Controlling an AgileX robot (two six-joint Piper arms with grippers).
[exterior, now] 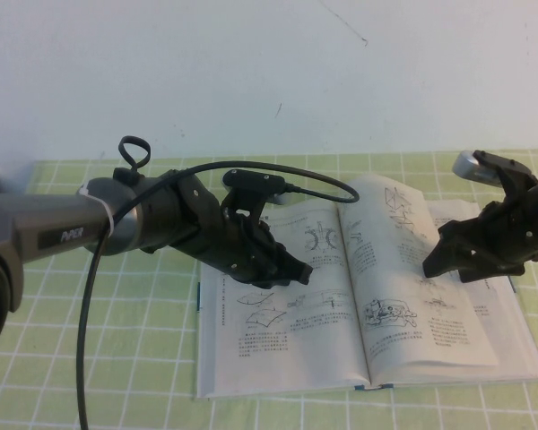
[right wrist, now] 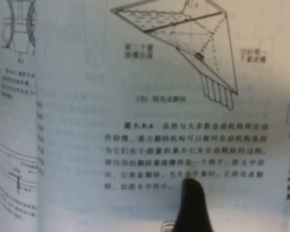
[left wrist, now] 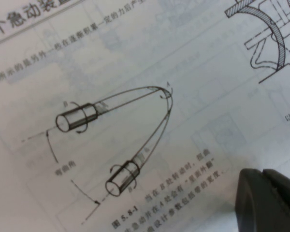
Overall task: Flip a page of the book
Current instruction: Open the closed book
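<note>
The book lies open on the green grid mat, its off-white pages printed with line drawings and text. My left gripper is shut and empty, low over the left-hand page, which fills the left wrist view with the gripper at its corner. My right gripper is over the right-hand page, and its dark tip touches the printed text. That page's outer edge sits inward of the pages beneath it.
The green grid mat covers the table around the book. A white wall stands behind. A black cable hangs from the left arm in front of the mat's left part.
</note>
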